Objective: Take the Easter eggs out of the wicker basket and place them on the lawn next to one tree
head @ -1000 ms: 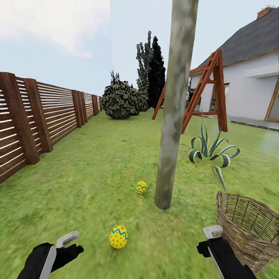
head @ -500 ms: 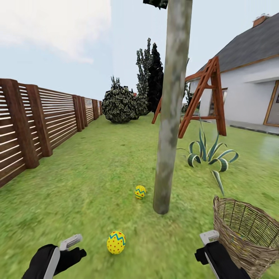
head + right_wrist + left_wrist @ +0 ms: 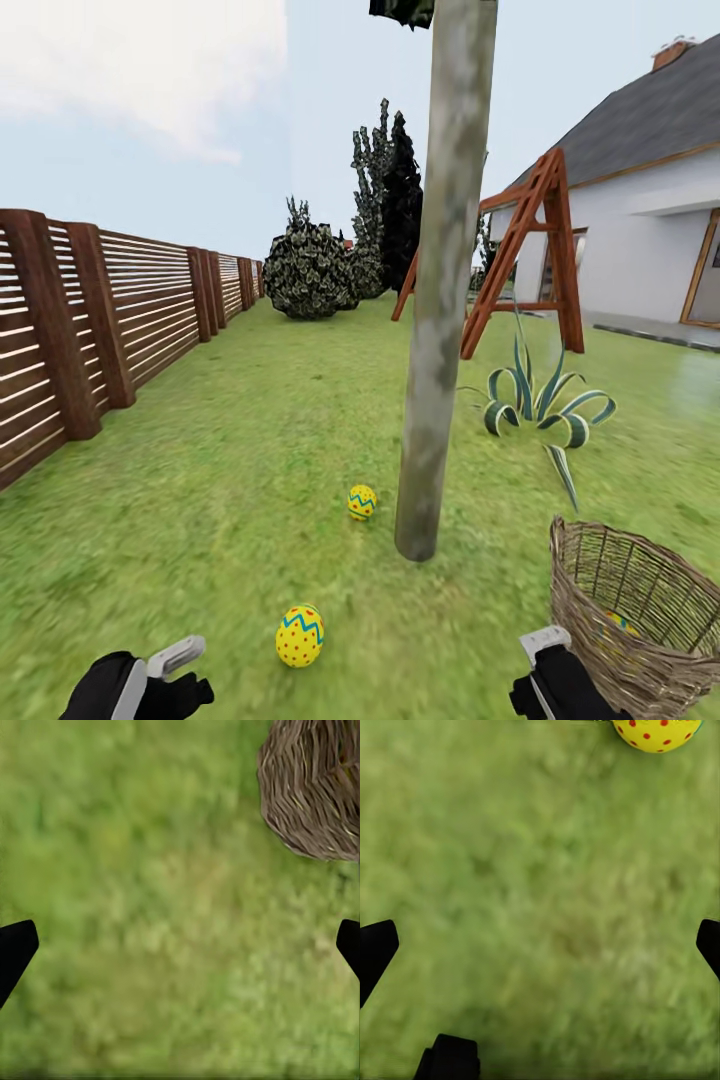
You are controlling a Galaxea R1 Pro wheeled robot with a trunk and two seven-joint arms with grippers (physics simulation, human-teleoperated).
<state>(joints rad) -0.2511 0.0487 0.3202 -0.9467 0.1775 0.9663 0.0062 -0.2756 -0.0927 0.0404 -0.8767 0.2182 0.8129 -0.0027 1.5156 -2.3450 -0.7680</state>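
At the near right of the scene, the round brown woven wicker basket [image 3: 640,610] sits on the mottled green lawn [image 3: 230,480], and through its open weave a patch of yellow with blue-green and red shows low inside [image 3: 620,622], which I judge to be the third small yellow Easter egg with zigzag bands. That egg is what the coming move turns on. It lies just right of and slightly beyond the black right gripper [image 3: 545,665], which hangs at the near edge of the head view close beside the basket's left wall. In the right wrist view the basket's woven side [image 3: 315,791] sits off to one side of the line between the two dark fingertips [image 3: 15,949], which stand wide apart over bare grass with nothing between them. So the right arm is plainly the nearer one, and it would need to rise over the braided rim and come down into the basket from above.

The left gripper [image 3: 165,680] is at the near left, well apart from the basket. Its fingertips [image 3: 376,949] are also spread wide and empty in the left wrist view. The nearer yellow egg with red dots [image 3: 300,635] lies on the grass just right of it. The second egg [image 3: 362,501] rests farther off, just left of the foot of the slim mottled grey-green tree trunk [image 3: 440,300]. The nearer egg lies short of the trunk, and the basket stands to the trunk's near right.
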